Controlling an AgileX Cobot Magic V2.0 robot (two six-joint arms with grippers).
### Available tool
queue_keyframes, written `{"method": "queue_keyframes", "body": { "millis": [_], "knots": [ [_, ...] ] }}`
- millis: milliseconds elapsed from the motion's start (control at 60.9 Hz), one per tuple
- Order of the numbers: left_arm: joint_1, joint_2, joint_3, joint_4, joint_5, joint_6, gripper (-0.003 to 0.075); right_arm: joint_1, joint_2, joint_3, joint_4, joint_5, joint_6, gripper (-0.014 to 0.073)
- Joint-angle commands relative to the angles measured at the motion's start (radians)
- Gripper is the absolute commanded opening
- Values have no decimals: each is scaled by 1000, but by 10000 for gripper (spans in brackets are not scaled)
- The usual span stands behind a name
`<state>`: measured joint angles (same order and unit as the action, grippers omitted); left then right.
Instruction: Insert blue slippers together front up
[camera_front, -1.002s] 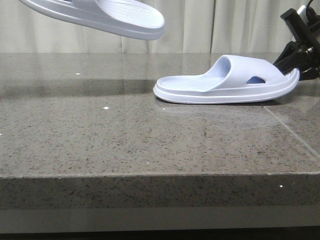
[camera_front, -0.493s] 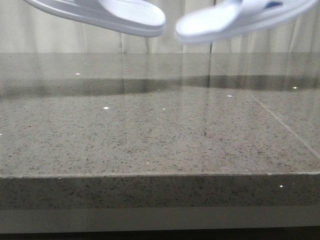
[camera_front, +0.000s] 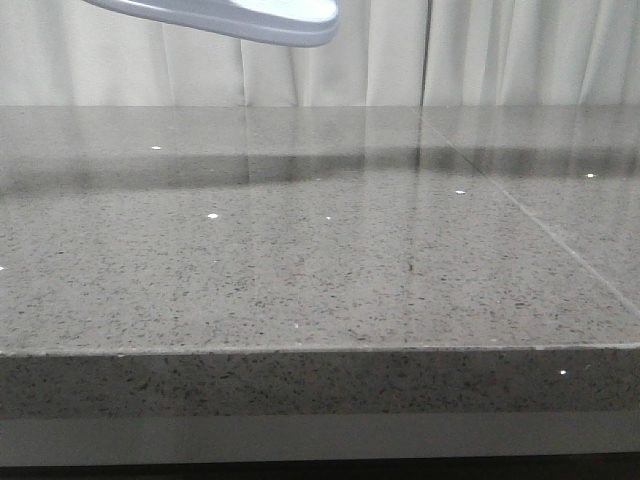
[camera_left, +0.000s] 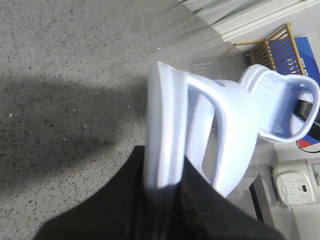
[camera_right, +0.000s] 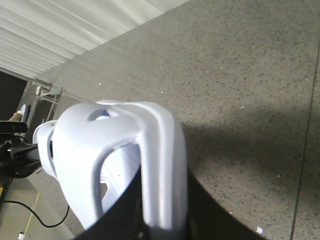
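Observation:
Both blue slippers are held in the air above the grey stone table. In the front view only the sole of one blue slipper shows at the top edge. In the left wrist view my left gripper is shut on the sole edge of that slipper, and the other slipper hangs beyond it. In the right wrist view my right gripper is shut on the sole edge of the second slipper. Neither gripper shows in the front view.
White curtains hang behind the table. A wooden frame and a white appliance stand off the table's side. In the right wrist view my black left gripper with a cable shows past the table edge.
The right slipper has gone from lying on the table to lifted, and now is out of the front view's top. The left slipper has risen a little higher.

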<state>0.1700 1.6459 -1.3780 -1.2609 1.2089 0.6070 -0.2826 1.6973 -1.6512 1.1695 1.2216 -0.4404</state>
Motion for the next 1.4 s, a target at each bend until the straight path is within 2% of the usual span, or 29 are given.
{"method": "queue_keyframes", "body": {
  "millis": [0,246,575,986,1380],
  "knots": [
    [-3,-48,-24,-93,68,-6,-19,22,-52,-30,93,109,-4,-54],
    [-36,-48,-24,-142,80,-6,-19,95,-50,-30,133,100,-32,-54],
    [-118,-48,-24,-253,80,-6,-19,103,-44,-30,150,87,-38,-55],
    [-134,-48,-24,-336,80,-6,-19,154,-34,-30,230,54,-49,-55],
    [-209,-48,-24,-393,80,-6,-19,245,48,-30,350,60,-94,-55]
  ]
}}
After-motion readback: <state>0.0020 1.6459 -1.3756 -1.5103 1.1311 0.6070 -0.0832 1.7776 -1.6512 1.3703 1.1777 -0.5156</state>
